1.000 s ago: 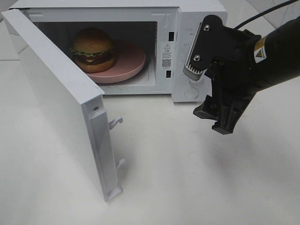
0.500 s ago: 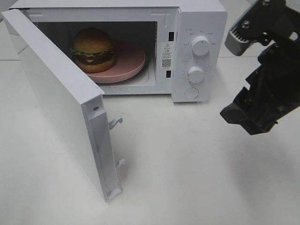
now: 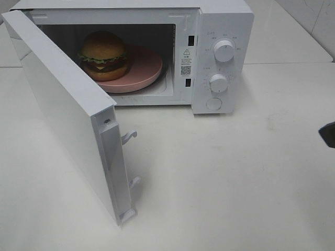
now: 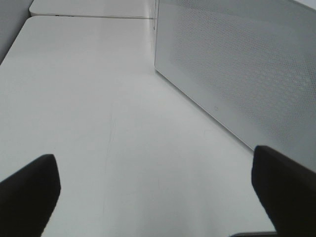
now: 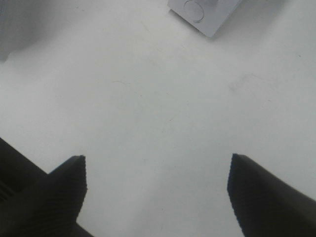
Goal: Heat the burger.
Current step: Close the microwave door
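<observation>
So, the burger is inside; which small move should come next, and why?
Probably push the door shut with the left hand. The burger sits on the pink plate inside the microwave, the door stands wide open, and the left hand, open and empty, faces the door's outer side. The right hand is far off to the side.

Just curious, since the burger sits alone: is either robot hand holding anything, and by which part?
Nothing is held. The left gripper and right gripper are both open over the table; the burger rests on its plate in the microwave.
</observation>
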Controlling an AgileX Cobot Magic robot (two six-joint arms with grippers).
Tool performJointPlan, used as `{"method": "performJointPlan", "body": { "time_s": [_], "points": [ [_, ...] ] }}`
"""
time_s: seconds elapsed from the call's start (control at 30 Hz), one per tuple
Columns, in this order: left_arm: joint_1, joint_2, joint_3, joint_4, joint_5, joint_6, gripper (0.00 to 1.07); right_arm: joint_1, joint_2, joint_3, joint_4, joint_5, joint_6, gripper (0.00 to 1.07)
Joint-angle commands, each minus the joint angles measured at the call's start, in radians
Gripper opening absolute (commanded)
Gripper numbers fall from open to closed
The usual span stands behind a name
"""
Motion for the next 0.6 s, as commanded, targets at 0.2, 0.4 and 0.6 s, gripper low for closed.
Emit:
{"method": "performJointPlan", "body": {
  "time_s": [0.2,0.4,0.6],
  "points": [
    [0.002,-0.016,0.000,-0.005,-0.008,-0.001,0.98,-0.006,-0.228,0.003,-0.024,0.190,0.036,0.76],
    [0.002,-0.016,0.000,-0.005,-0.008,-0.001,0.98,-0.006,-0.306,0.003,-0.026,0.300,0.045,0.76],
    [0.002,-0.016,0.000,-0.005,-0.008,-0.001,0.98,-0.006,-0.370,0.003,-0.025,0.339,0.052,0.76]
  ]
}}
